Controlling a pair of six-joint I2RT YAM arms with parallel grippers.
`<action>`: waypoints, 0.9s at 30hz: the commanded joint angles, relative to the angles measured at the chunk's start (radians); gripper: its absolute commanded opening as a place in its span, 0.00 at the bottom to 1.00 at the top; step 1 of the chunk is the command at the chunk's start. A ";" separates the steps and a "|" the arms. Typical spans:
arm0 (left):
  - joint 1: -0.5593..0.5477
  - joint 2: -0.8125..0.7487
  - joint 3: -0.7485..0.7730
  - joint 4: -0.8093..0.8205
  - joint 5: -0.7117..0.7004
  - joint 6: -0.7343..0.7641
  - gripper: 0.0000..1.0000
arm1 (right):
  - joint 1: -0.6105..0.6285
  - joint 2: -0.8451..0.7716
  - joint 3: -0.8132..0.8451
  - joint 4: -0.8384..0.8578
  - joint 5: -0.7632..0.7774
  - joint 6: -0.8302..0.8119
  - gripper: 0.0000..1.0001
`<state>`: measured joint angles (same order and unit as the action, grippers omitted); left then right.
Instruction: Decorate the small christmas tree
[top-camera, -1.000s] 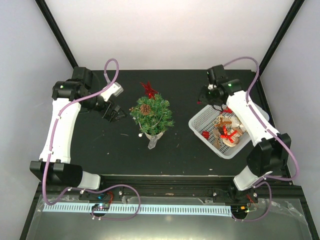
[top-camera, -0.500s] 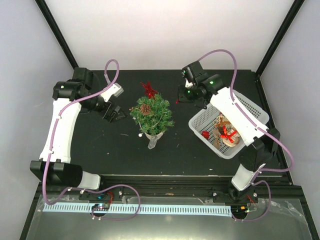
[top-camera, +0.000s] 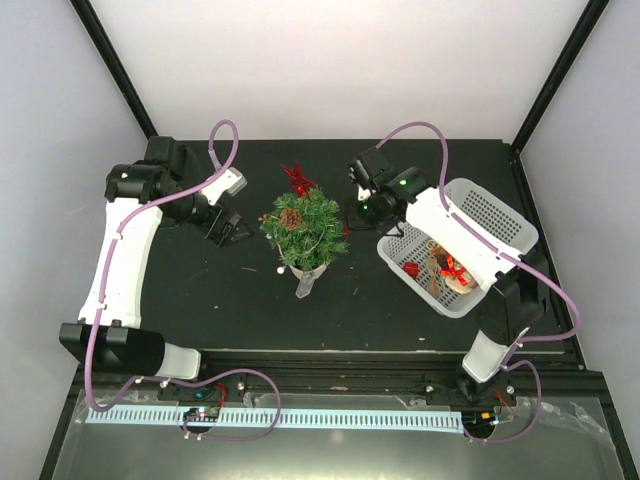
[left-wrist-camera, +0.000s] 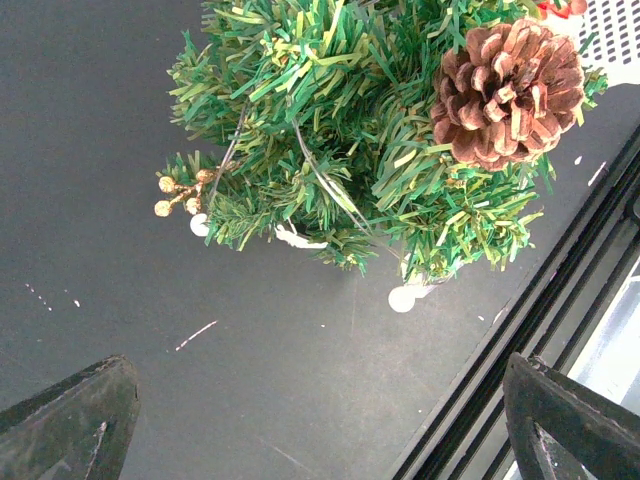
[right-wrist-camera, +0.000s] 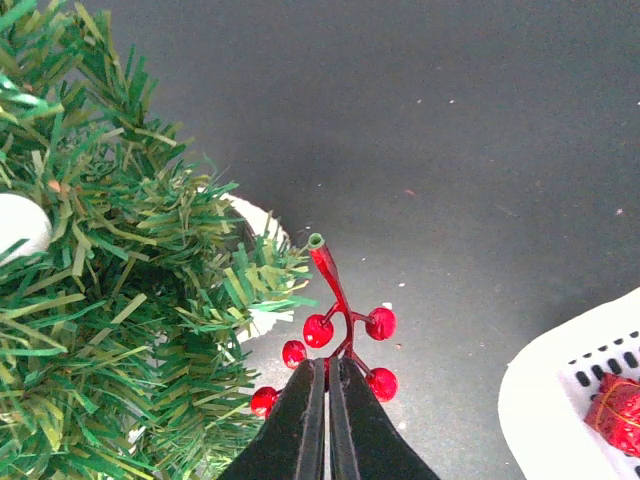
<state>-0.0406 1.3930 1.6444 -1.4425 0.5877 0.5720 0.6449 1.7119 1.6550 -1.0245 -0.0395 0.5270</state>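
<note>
Swings the right gripper (top-camera: 352, 212) leftward, off the far corner of the white basket (top-camera: 492, 208) and over to just beside the small christmas tree (top-camera: 303, 230); drags the right arm (top-camera: 450, 225) along with it, so uncovers a good chunk of the basket's far end that sat under the forearm a second ago; brings the pinched red berry sprig (right-wrist-camera: 345, 325) in close as well, stem tip now right at the tree's outer branch tips.

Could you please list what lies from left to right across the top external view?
Open left gripper → bushy green small christmas tree → right gripper shut on red berry sprig → white plastic mesh basket.
</note>
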 joint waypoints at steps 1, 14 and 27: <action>0.003 -0.025 -0.013 0.002 0.006 -0.008 0.99 | 0.012 -0.013 -0.022 0.060 -0.038 0.018 0.06; 0.003 -0.035 -0.037 0.008 0.005 -0.005 0.99 | 0.070 -0.001 -0.082 0.128 -0.135 0.056 0.06; 0.002 -0.039 -0.055 0.014 0.007 -0.001 0.99 | 0.070 -0.027 -0.132 0.192 -0.205 0.071 0.07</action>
<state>-0.0406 1.3746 1.5913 -1.4387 0.5873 0.5720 0.7120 1.7119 1.5295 -0.8711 -0.2138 0.5861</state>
